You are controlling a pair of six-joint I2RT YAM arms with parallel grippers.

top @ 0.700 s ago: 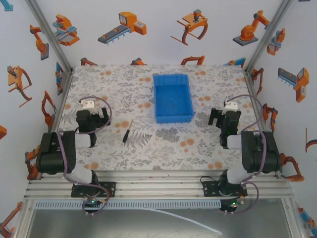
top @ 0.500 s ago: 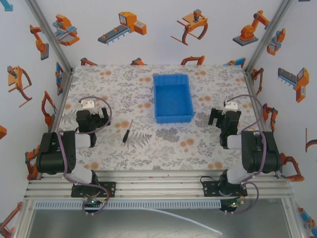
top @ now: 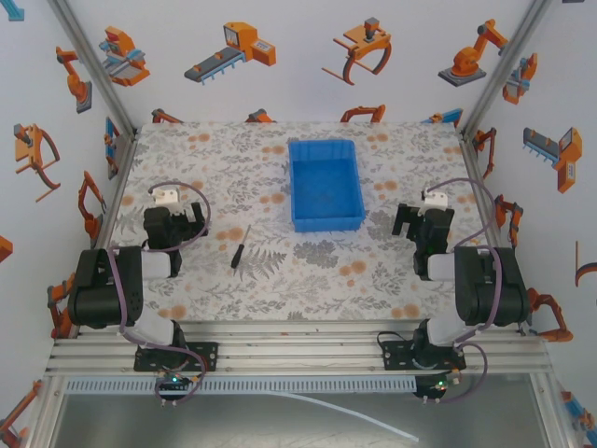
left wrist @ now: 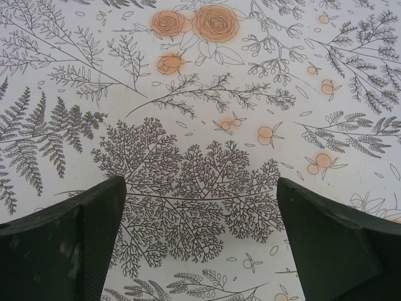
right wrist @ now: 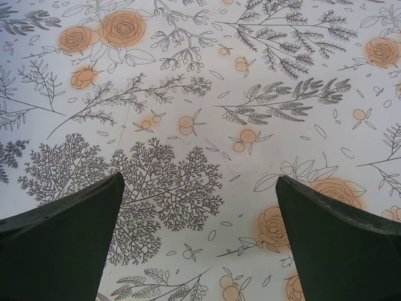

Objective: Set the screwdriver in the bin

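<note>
The small black-handled screwdriver (top: 241, 248) lies flat on the floral table, its thin shaft pointing away from the arms. The bright blue bin (top: 325, 184) sits beyond it and to its right, mid-table, with nothing visible inside. My left gripper (top: 173, 222) rests at the left, a short way left of the screwdriver, its jaws wide apart (left wrist: 200, 188) over bare cloth. My right gripper (top: 417, 222) rests at the right, to the right of the bin's near corner, likewise open (right wrist: 200, 185) with nothing between its fingers.
The floral tablecloth (top: 308, 271) covers the whole work surface. Aluminium frame posts (top: 93, 65) and white walls with robot stickers enclose the back and sides. A slotted metal rail (top: 298, 341) carries both arm bases at the near edge.
</note>
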